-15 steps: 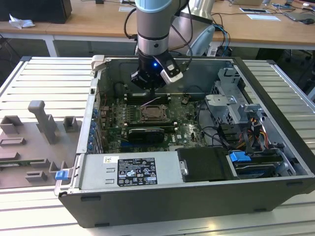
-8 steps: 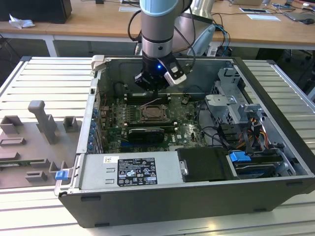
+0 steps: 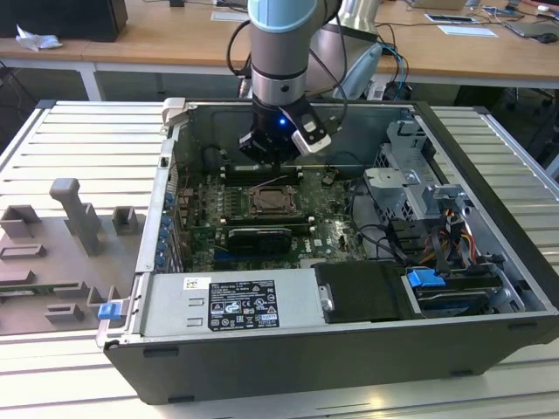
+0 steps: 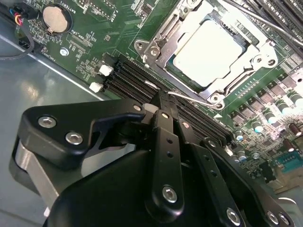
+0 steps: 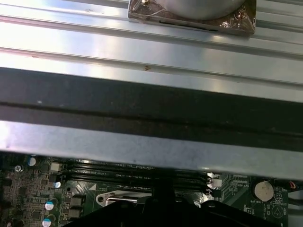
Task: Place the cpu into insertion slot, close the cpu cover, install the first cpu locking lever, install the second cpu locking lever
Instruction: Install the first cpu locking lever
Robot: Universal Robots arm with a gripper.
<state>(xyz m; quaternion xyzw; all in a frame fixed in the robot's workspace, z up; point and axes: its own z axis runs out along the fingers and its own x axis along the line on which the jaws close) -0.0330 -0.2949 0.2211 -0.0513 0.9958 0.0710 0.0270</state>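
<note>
Arm vertical, wrist pointing straight down into the open computer case on the slatted bench, at the far side of the motherboard. Gripper low over the board, just beyond the far edge of the insertion slot, above the black memory slots.

Cpu seated flat in the insertion slot, pale silvery face up, edges square with the socket frame. Cpu cover lying down around it, chip showing through the window cut-out. Long axis not applicable: chip square.

Fingers drawn close together, tips at a thin silver locking lever that runs along the socket edge nearest the gripper. Not clamped on the wire; cannot tell whether touching it.

Elsewhere: coin battery on the board, grey fixture blocks on the bench at the exterior view's left.
</note>
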